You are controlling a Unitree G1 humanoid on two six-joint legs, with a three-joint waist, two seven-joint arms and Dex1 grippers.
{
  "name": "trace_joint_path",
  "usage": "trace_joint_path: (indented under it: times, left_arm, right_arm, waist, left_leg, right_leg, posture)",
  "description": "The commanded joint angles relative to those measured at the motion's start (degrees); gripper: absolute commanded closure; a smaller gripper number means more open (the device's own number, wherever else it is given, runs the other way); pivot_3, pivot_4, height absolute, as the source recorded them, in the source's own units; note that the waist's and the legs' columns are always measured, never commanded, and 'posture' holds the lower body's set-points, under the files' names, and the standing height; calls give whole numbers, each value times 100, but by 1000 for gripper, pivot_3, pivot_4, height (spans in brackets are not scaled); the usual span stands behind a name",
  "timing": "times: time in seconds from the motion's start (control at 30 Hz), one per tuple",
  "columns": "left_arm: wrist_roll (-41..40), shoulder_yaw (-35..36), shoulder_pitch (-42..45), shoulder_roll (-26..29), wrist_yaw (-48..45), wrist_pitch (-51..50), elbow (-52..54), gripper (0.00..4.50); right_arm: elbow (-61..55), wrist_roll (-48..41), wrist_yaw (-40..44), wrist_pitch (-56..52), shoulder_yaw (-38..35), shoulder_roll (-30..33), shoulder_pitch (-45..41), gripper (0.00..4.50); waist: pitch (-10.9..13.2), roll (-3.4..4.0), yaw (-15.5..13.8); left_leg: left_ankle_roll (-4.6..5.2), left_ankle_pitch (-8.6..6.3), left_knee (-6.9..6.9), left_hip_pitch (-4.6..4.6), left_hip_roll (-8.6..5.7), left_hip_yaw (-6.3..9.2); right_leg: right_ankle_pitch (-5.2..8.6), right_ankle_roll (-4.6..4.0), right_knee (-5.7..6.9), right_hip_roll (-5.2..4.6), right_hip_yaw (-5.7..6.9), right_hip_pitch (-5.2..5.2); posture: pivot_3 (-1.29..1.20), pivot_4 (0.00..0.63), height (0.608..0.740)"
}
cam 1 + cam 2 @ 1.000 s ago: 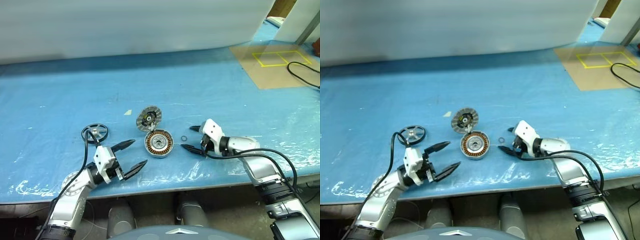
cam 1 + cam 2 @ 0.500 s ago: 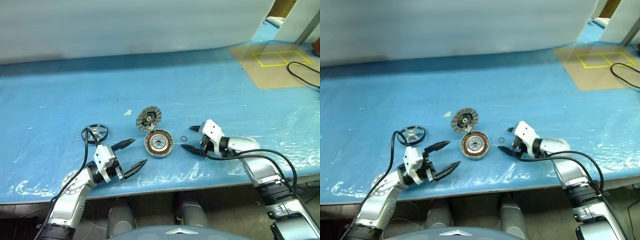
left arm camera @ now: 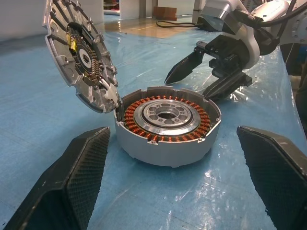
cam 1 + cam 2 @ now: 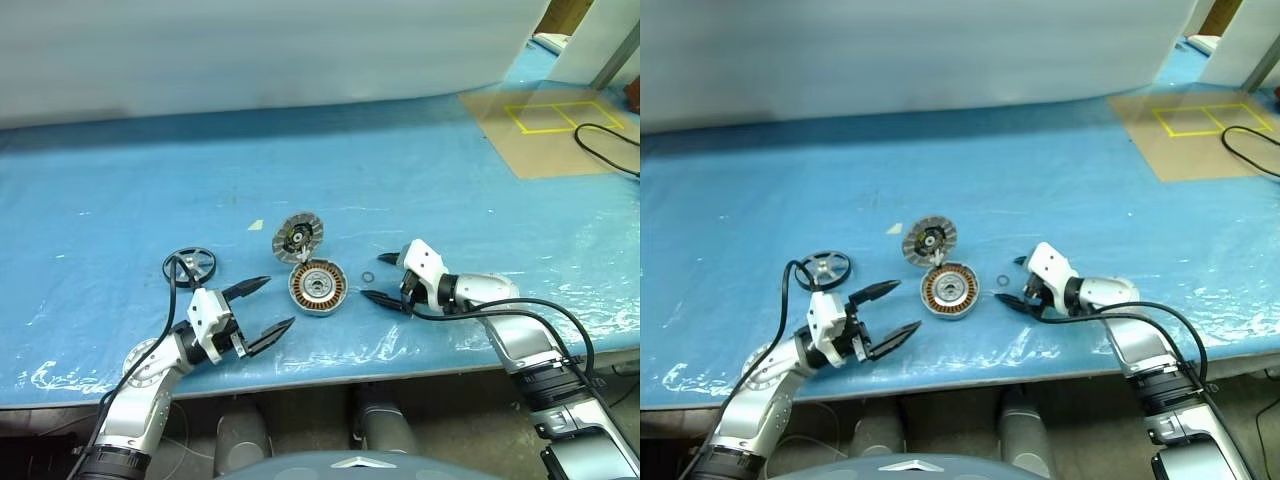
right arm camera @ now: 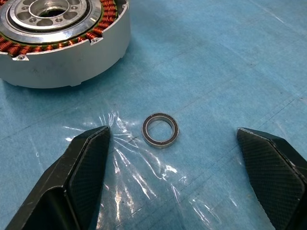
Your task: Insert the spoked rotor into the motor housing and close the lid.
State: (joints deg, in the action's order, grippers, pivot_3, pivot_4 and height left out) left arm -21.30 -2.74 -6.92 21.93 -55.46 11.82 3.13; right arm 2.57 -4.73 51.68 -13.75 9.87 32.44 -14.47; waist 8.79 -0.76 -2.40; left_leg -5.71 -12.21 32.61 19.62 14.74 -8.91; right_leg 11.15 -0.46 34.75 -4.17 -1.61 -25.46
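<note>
A: What sits nearest?

B: The left gripper [image 4: 258, 309], jaws spread wide and empty, at eight o'clock from the motor housing [image 4: 318, 287]. The right gripper [image 4: 383, 277], likewise spread and empty, is at three o'clock, with a small washer ring [image 4: 368, 277] between it and the housing.

A: And beyond?

B: The spoked rotor [image 4: 189, 265] lies flat at nine o'clock, well apart. The lid [image 4: 297, 237] stands tilted open at the housing's eleven o'clock rim, on the blue table cover [image 4: 420, 180].

Silver-grey motor housing [image 3: 165, 143] with copper-orange windings — radially segmented grey lid [image 3: 81, 52], dark centre — on a blue table [image 4: 420, 190].
</note>
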Motion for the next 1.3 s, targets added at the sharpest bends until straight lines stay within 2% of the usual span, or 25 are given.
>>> trace_joint_path:
  times: [0.03,0.33,0.37,0.87,1.13,1.3]
  left_arm:
    - [-23,-2,33,29,-4,44,110,0]
    - [-17,7,63,29,6,47,98,0]
    - [-17,6,61,29,5,48,100,0]
    - [-1,9,76,25,17,72,81,0]
    - [-5,38,76,41,32,77,82,0]
    - [-25,62,86,60,27,77,84,0]
  right_arm:
    - [11,54,98,-42,178,11,112,674]
    - [73,62,113,-29,184,20,60,3726]
    - [74,72,106,-24,186,25,60,3886]
    - [175,196,31,114,239,39,-9,3884]
    - [-175,-319,46,-330,-71,-230,-490,3884]
    - [-686,-782,23,-841,-281,-389,-933,3884]
  waist:
    - [0,0,0]
    - [0,0,-2]
    - [0,0,-2]
    - [0,-1,5]
    - [0,0,9]
    - [1,1,10]
  left_leg:
    - [0,0,0,0,0,0]
    - [0,0,2,-6,-5,0]
    - [0,0,2,-6,-5,0]
    - [0,0,1,-7,-3,0]
    - [0,0,-1,-2,-2,0]
    - [-2,2,-2,34,-4,-2]
  right_leg:
    - [0,0,0,0,0,0]
    - [1,3,1,-1,0,9]
    - [1,3,0,-1,0,9]
    - [2,4,0,-1,-1,8]
    - [2,4,1,0,-1,1]
    - [-1,1,3,1,-2,-42]
  posture:
    - [0,150,740]
    - [0,150,740]
    - [0,150,740]
    - [0,150,740]
    - [0,150,740]
    - [0,150,740]
